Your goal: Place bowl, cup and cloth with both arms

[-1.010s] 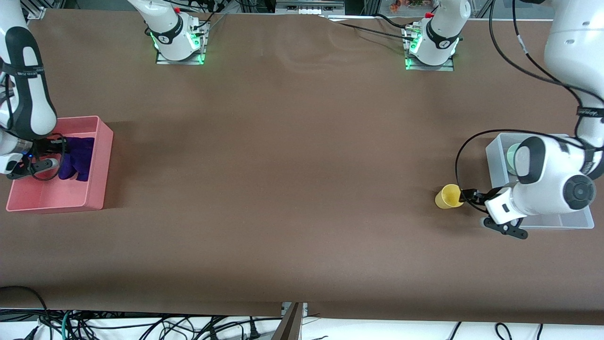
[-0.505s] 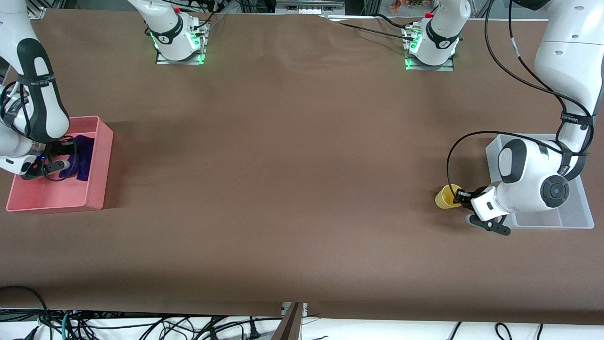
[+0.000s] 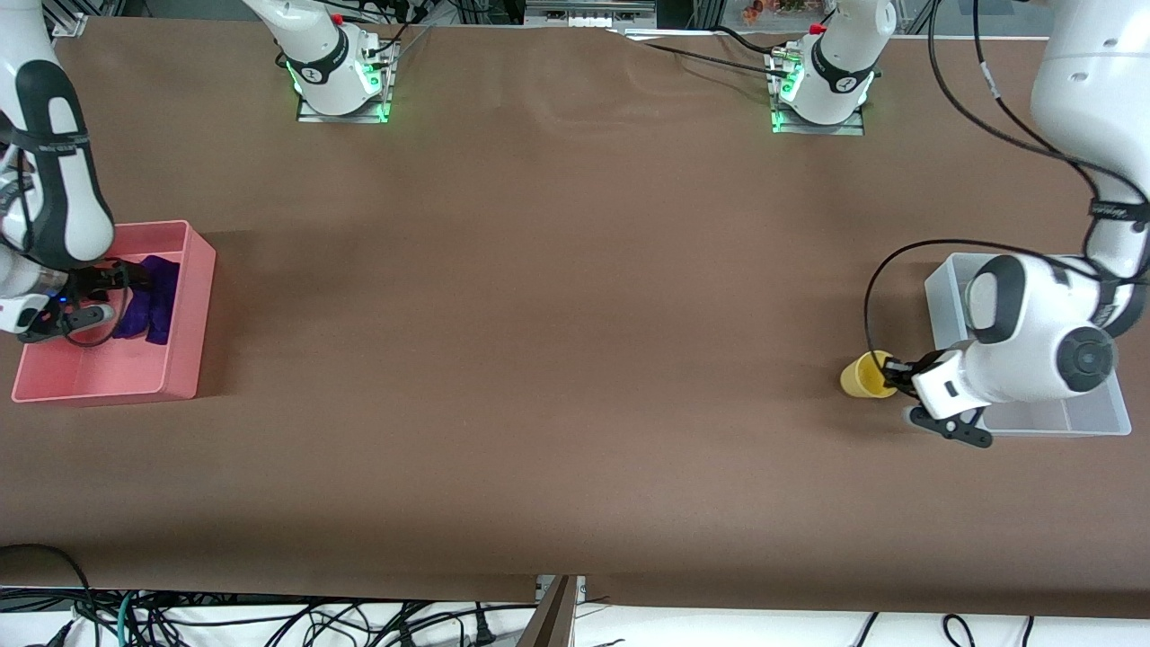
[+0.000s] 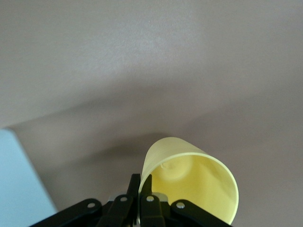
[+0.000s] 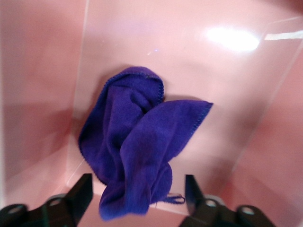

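One yellow cup [image 3: 863,375], one purple cloth [image 3: 148,299], one pink bin [image 3: 184,359], one clear bin [image 3: 943,305], two pincers

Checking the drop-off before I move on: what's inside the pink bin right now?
The pink bin holds only the purple cloth, crumpled on its floor. The right gripper hangs over it, fingers open. The arm covers part of the bin's floor in the front view.

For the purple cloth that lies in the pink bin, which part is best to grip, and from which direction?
Judging by its pose, grip the bunched central fold of the cloth, coming straight down from above: the pink bin walls block any sideways approach. The open right pincer already hangs over it.
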Robot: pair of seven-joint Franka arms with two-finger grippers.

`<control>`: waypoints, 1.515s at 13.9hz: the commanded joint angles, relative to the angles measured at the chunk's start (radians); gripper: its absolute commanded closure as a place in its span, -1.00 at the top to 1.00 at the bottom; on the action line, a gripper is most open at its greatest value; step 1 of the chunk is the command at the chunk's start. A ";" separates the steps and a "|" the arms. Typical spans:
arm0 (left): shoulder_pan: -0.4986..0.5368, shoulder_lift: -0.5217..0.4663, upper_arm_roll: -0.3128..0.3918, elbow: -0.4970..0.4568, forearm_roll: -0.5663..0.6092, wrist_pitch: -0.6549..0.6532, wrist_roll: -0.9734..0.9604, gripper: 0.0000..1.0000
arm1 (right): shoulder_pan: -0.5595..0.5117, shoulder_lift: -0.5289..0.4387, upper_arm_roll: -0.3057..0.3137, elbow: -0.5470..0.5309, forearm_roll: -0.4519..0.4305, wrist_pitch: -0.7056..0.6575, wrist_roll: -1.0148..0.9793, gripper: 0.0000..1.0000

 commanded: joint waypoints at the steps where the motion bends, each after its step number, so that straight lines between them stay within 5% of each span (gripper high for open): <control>1: 0.009 -0.040 0.006 0.142 0.003 -0.232 0.001 -1.00 | 0.007 -0.050 0.005 0.094 0.020 -0.155 -0.004 1.00; 4: 0.029 -0.055 0.032 0.199 0.104 -0.335 0.125 -1.00 | 0.024 -0.099 0.008 0.149 0.067 -0.243 -0.004 1.00; 8: 0.130 -0.069 0.028 0.201 0.252 -0.308 0.344 -1.00 | 0.025 -0.178 0.106 0.172 0.077 -0.336 0.161 1.00; 14: 0.268 0.013 0.028 0.109 0.253 -0.001 0.510 -1.00 | 0.027 -0.330 0.328 0.172 0.077 -0.447 0.591 1.00; 18: 0.302 0.046 0.028 0.022 0.250 0.183 0.512 -1.00 | 0.051 -0.374 0.413 0.233 0.051 -0.485 0.610 1.00; 21: 0.303 0.063 0.028 0.021 0.240 0.199 0.512 -1.00 | 0.078 -0.367 0.410 0.310 -0.011 -0.555 0.596 1.00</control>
